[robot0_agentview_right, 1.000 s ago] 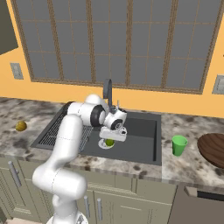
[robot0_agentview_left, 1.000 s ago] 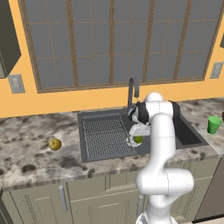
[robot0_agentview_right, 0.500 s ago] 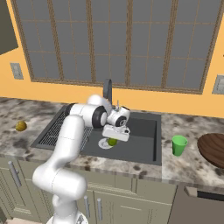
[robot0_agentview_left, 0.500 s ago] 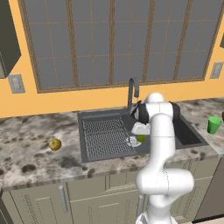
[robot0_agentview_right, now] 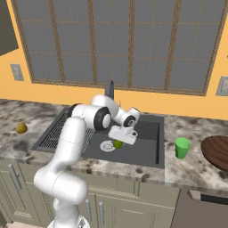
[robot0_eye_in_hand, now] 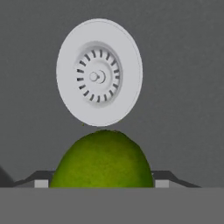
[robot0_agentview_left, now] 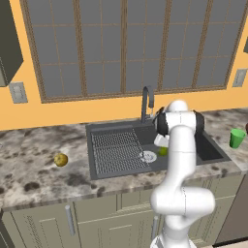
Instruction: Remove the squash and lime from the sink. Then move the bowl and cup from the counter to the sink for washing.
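Shifted since 1 second ago: the gripper (robot0_agentview_right: pixel 119 140) has moved slightly sideways in the sink (robot0_agentview_right: pixel 149 153), and its body now sits right over the lime (robot0_agentview_right: pixel 118 144); squash, cup and bowl have not shifted.

1. Gripper: points down into the basin. Jaws closed, 1 finger tip (robot0_eye_in_hand: pixel 41 183) on each side of the lime, holding it.

2. Lime (robot0_eye_in_hand: pixel 103 159): held just above the basin floor, directly between the finger tips in the hand view, just this side of the drain (robot0_eye_in_hand: pixel 99 72). Round, so no long axis can be told; its domed face is toward the hand. From the left base view it (robot0_agentview_left: pixel 163 151) peeks out beside the arm.

3. Drain: white disc, just past the lime from the hand, nearly touching it in the hand view.

4. Squash (robot0_agentview_left: pixel 60 159): on the counter (robot0_agentview_left: pixel 34 164), well to the hand's left, beyond the ribbed drainboard (robot0_agentview_left: pixel 116 150). Roundish; no axis discernible.

5. Cup (robot0_agentview_right: pixel 181 148): upright on the counter to the hand's right, just outside the sink rim, mouth up.

6. Bowl (robot0_agentview_right: pixel 217 151): further right than the cup, partly cut off by the frame edge.

7. Faucet (robot0_agentview_left: pixel 147 100): behind the hand, at the sink's back edge.
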